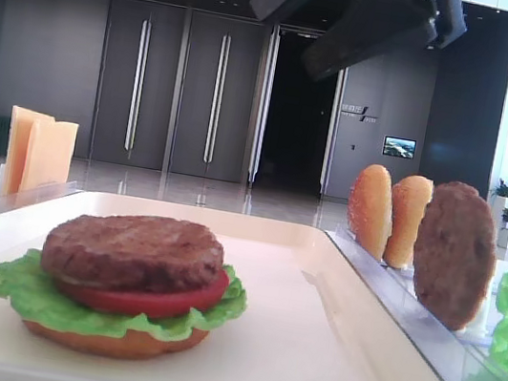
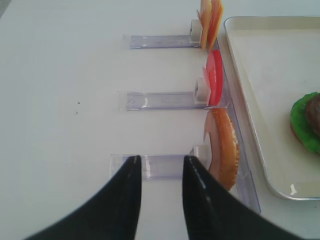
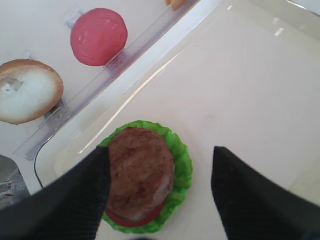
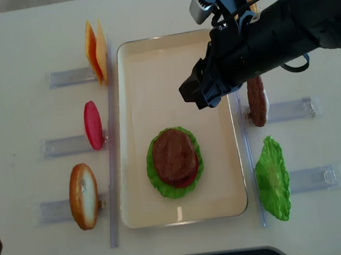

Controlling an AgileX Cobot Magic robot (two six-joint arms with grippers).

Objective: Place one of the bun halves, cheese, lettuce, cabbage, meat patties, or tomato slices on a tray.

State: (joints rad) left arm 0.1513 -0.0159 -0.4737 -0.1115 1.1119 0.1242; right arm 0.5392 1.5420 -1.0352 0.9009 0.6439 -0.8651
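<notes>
Your right gripper (image 4: 199, 95) hangs over the tray (image 4: 132, 64), jaws spread wide, empty. Left gripper (image 2: 159, 172): jaws apart, empty, by the bun (image 2: 223, 148) rack. A patty (image 4: 175, 156) tops the stack of tomato (image 1: 154, 302), lettuce (image 1: 34, 296) and bun near the tray's front edge. Patty looks stiff, light and grainy, probably not slippery. Take it across the rim.

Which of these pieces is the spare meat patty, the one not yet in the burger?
Start at the cream tray in the middle, then look just past its right rim. There the spare meat patty stands on edge in a clear rack. It is a dark brown disc, unlike the green lettuce leaf beside it.
</notes>
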